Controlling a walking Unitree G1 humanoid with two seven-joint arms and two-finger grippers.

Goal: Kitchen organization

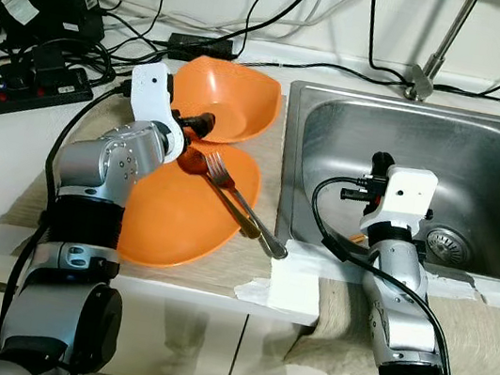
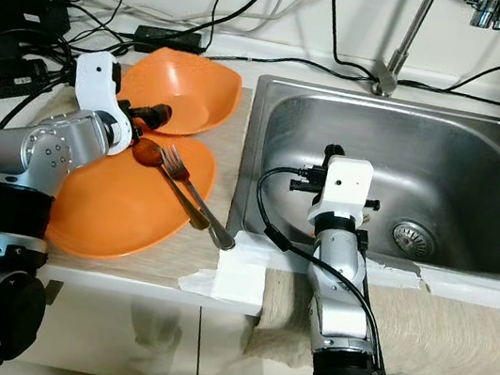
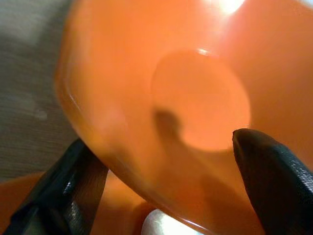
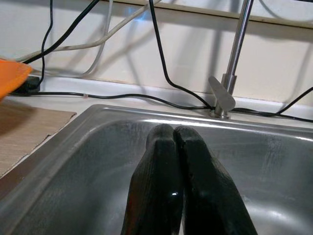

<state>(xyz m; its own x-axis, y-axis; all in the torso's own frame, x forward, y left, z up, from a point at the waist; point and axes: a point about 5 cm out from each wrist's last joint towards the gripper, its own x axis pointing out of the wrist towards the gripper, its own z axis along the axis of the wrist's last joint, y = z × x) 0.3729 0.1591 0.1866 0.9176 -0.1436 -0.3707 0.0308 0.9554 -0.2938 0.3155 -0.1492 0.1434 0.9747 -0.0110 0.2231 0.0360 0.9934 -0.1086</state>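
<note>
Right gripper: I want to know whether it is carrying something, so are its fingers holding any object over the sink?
No, the right gripper hangs over the sink with its two black fingers pressed together and nothing between them.

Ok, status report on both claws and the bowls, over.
Left claw astride far orange bowl's rim, fingers apart. Right claw shut, empty, over the sink. Fork and spoon lying across near bowl.

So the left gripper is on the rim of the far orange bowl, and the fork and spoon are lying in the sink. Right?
Not quite. The fork and spoon lie across the near orange bowl on the counter, not in the sink, as the left eye view shows. The left gripper does straddle the far orange bowl rim.
</note>
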